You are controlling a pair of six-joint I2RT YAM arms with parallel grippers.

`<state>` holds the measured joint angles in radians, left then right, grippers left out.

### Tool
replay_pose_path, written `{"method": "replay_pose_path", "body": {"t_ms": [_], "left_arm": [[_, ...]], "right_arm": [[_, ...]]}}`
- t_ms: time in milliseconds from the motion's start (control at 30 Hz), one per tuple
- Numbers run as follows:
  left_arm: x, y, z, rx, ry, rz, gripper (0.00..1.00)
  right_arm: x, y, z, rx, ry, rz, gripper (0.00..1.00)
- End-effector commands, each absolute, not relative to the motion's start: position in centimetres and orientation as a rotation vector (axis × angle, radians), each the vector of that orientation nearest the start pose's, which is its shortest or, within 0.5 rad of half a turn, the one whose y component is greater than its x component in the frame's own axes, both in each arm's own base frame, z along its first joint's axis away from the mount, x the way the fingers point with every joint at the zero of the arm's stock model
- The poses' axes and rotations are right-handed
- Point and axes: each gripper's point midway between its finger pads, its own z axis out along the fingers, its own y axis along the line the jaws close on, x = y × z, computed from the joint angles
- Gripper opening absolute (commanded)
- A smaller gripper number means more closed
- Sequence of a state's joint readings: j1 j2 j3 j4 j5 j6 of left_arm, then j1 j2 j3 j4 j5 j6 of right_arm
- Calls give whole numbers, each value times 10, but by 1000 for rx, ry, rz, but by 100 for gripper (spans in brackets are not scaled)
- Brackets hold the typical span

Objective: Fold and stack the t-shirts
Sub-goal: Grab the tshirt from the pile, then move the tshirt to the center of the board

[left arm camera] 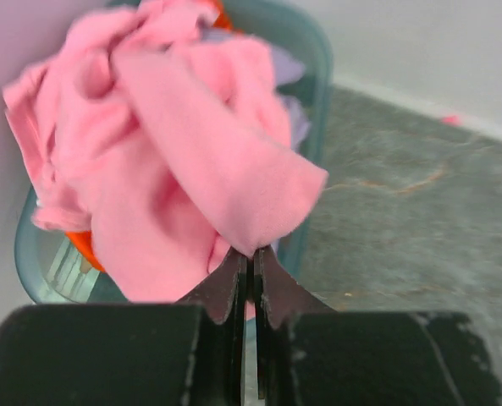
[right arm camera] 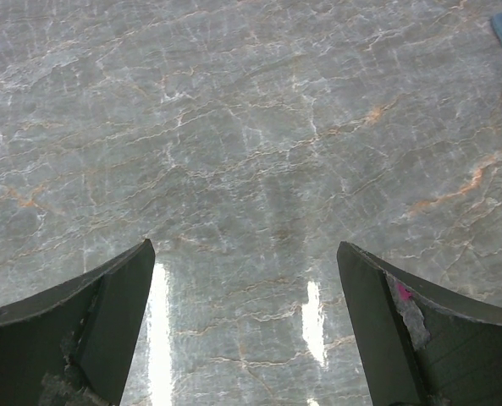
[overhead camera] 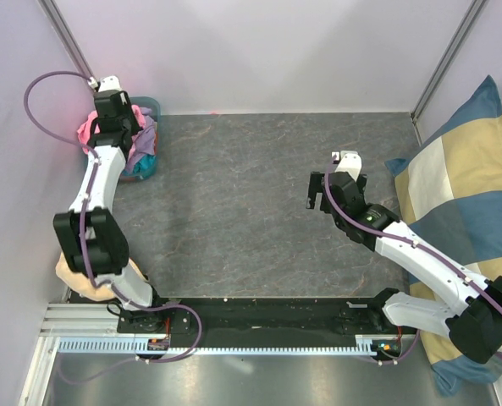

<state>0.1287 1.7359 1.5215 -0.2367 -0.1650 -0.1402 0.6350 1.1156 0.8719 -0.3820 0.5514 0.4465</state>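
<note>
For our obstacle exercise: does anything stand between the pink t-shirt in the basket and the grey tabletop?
Only the teal plastic basket's rim, which the soft pink cotton t-shirt, pinched in the left pincer, must clear; nothing else visible.

Looked like a robotics lab test cell to me, not anybody's home. Two robot arms, the left arm [overhead camera: 94,186] and right arm [overhead camera: 411,254], were bolted to a black plate [overhead camera: 259,313] behind an aluminium rail [overhead camera: 259,345] at the table edge, with purple cables [overhead camera: 39,93] looping off them. The grey marble-look tabletop [overhead camera: 234,211] was boxed in by plain white panels [overhead camera: 267,51] with bare metal posts [overhead camera: 68,38] in the corners. The only homey bits were a checked cushion [overhead camera: 471,169] and a teal basket [left arm camera: 317,63] stuffed with t-shirts [left arm camera: 183,144].
</note>
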Motion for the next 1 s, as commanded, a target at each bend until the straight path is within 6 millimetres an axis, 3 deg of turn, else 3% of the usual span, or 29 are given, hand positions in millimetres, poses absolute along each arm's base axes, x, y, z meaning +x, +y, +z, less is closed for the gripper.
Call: {"method": "replay_pose_path", "body": {"t_ms": [0, 67, 133, 167, 233, 333, 367, 533, 633, 700, 733, 900, 967], "left_arm": [[486, 35, 331, -263, 1786, 35, 2], [475, 20, 352, -219, 1759, -3, 2], [461, 13, 386, -198, 1700, -39, 2], [455, -8, 390, -148, 1717, -92, 2], [441, -23, 419, -108, 1675, -138, 2], [417, -57, 436, -18, 1666, -221, 2], [409, -77, 440, 26, 1663, -257, 2], [379, -142, 435, 165, 1694, -389, 2], [355, -205, 430, 297, 1704, -501, 2], [352, -231, 419, 346, 1727, -512, 2], [340, -251, 418, 384, 1728, -539, 2], [318, -316, 393, 496, 1774, -617, 2], [300, -342, 383, 551, 1784, -644, 2]], "right_arm": [[306, 140, 193, 119, 2069, 101, 98], [305, 143, 194, 114, 2070, 112, 98], [303, 145, 198, 109, 2064, 124, 98], [303, 145, 198, 112, 2063, 124, 98], [302, 145, 202, 116, 2054, 126, 98], [301, 143, 208, 126, 2043, 121, 98], [302, 141, 209, 132, 2039, 109, 98], [302, 132, 219, 165, 2015, 66, 98], [302, 127, 225, 186, 1998, 51, 98], [301, 122, 227, 208, 1989, 40, 98], [301, 119, 229, 232, 1978, 28, 98], [295, 101, 239, 301, 1938, -19, 98], [294, 95, 245, 322, 1919, -40, 98]]}}
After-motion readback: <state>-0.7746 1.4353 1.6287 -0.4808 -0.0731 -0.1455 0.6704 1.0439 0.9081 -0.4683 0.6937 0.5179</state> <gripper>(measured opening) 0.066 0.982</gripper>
